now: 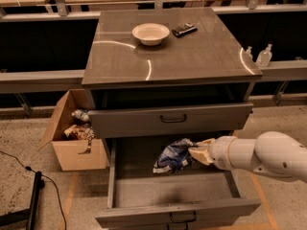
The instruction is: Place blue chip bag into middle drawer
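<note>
White gripper point(194, 150) is low at the front of the cabinet, reaching in from the right w/ its tan fingers point(205, 152) clamped on the right edge of the blue chip bag point(172, 156). Bag's crumpled, white patches showing, and sits over the back half of the middle drawer point(178, 212), which is pulled wide open. Can't tell if the bag's bottom edge touches the grey floor or hangs just above it. Behind the gripper, the fat white arm point(268, 156) runs off to the right edge, crossing the drawer's right wall.

Just above, the upper drawer front point(144, 121) w/ its dark handle sits a bit proud of the cabinet. Up on the cabinet top point(201, 61): a white bowl point(150, 33) near the back, and a small black device point(184, 29) just beside it on the right, not touching.

Left of the cabinet, a cardboard box point(76, 155) on the floor, flaps open, wrappers inside. Far right, two small clear bottles point(263, 56) on a ledge. A black cable point(48, 186) snakes across the floor bottom left.
</note>
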`<action>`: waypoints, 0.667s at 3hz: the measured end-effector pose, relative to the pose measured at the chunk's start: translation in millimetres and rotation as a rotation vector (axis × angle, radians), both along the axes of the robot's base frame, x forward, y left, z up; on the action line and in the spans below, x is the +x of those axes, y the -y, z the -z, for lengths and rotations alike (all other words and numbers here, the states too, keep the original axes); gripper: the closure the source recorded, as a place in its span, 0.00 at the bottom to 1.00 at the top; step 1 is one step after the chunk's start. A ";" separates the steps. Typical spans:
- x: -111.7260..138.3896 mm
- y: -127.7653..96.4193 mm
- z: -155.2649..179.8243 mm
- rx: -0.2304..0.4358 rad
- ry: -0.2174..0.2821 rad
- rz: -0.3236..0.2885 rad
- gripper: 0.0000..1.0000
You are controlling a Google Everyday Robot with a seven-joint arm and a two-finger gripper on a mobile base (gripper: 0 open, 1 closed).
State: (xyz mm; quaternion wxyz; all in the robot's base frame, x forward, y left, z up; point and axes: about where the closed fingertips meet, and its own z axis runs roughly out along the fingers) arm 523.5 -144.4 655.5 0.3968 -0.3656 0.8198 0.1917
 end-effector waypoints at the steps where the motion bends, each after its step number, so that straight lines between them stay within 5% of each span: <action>1: 2.9 6.4 41.1 -0.031 -0.081 0.013 1.00; 2: -0.8 13.6 75.0 -0.057 -0.135 0.032 1.00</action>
